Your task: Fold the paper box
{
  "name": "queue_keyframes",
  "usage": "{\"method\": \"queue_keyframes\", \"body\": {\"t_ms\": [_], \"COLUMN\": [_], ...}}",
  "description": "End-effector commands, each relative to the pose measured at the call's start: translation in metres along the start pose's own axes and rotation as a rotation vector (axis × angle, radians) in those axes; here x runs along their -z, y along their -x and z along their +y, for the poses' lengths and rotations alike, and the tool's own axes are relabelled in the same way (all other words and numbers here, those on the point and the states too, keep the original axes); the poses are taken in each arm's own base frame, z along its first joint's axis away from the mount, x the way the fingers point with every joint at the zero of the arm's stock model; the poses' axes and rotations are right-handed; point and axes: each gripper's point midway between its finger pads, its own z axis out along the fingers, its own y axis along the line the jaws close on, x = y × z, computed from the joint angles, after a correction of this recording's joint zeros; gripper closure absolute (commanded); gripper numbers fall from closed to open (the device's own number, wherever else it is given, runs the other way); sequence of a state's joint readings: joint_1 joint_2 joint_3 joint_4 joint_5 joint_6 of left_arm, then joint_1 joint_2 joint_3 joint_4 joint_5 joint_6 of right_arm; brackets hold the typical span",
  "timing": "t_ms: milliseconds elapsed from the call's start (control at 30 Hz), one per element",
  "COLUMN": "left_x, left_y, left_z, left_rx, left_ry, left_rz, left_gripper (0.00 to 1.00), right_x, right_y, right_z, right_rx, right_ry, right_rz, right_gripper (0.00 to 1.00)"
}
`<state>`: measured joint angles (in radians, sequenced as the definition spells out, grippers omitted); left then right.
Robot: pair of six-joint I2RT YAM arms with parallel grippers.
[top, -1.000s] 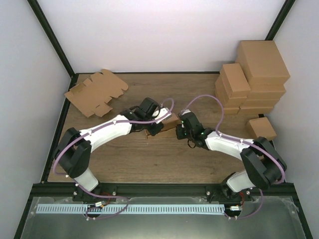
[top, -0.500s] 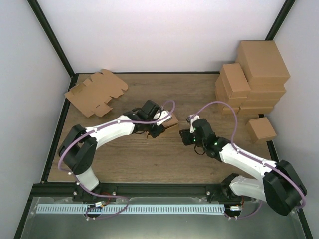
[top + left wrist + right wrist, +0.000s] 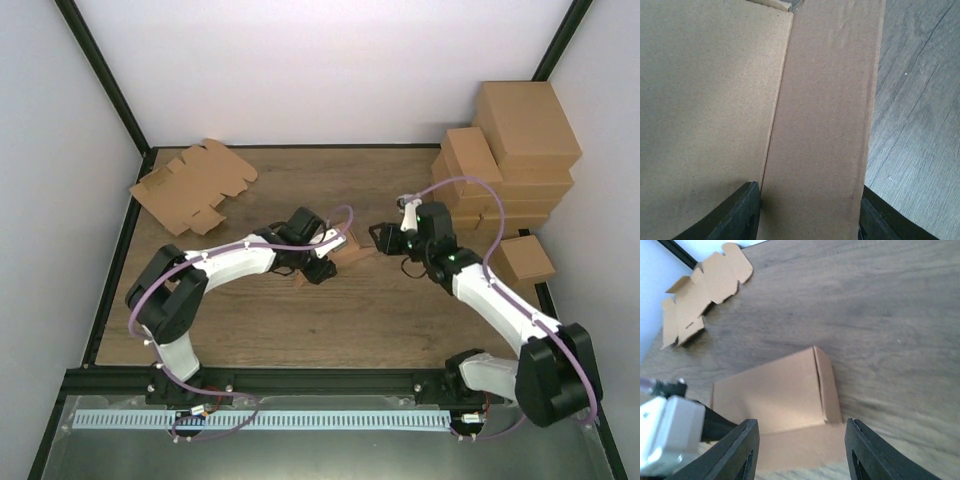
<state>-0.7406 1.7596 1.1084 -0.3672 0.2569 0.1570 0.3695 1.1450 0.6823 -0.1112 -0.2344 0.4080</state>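
Note:
The paper box (image 3: 349, 249) is a small brown cardboard box, partly folded, near the middle of the wooden table. My left gripper (image 3: 330, 254) is half open around its left end. In the left wrist view the box panel (image 3: 820, 115) fills the frame and sits between both black fingers (image 3: 742, 215). My right gripper (image 3: 384, 234) is open and empty, just right of the box and not touching it. In the right wrist view the box (image 3: 772, 392) lies ahead of the open fingers (image 3: 737, 450), with the left gripper's white body (image 3: 670, 432) at its left end.
A pile of flat notched cardboard blanks (image 3: 192, 185) lies at the back left and also shows in the right wrist view (image 3: 705, 282). Bigger brown cartons (image 3: 510, 150) are stacked at the back right, with one small carton (image 3: 525, 258) in front of them.
The right arm has swung outward; its gripper has drawn back from the box to the right and farther back. The left gripper has moved down slightly and opened.

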Motion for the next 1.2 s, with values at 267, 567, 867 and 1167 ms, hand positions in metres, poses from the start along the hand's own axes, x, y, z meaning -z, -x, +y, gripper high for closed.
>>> {"method": "queue_keyframes", "body": {"t_ms": [267, 567, 867, 1167], "left_x": [0.039, 0.115, 0.090, 0.083], "left_y": [0.027, 0.018, -0.048, -0.057], "left_z": [-0.011, 0.042, 0.103, 0.107], "left_rx": [0.050, 0.317, 0.869, 0.978], "left_ry": [-0.005, 0.346, 0.155, 0.049], "left_rz": [-0.114, -0.319, -0.247, -0.298], "left_gripper": [0.00, 0.00, 0.00, 0.00], "right_x": [-0.050, -0.080, -0.111, -0.101], "right_y": [0.005, 0.008, -0.004, -0.048], "right_z": [0.014, 0.017, 0.000, 0.023], "right_rx": [0.034, 0.076, -0.009, -0.103], "right_ry": [0.113, 0.165, 0.122, 0.331], "right_rz": [0.177, 0.233, 0.289, 0.398], "right_gripper": [0.48, 0.42, 0.40, 0.39]}}
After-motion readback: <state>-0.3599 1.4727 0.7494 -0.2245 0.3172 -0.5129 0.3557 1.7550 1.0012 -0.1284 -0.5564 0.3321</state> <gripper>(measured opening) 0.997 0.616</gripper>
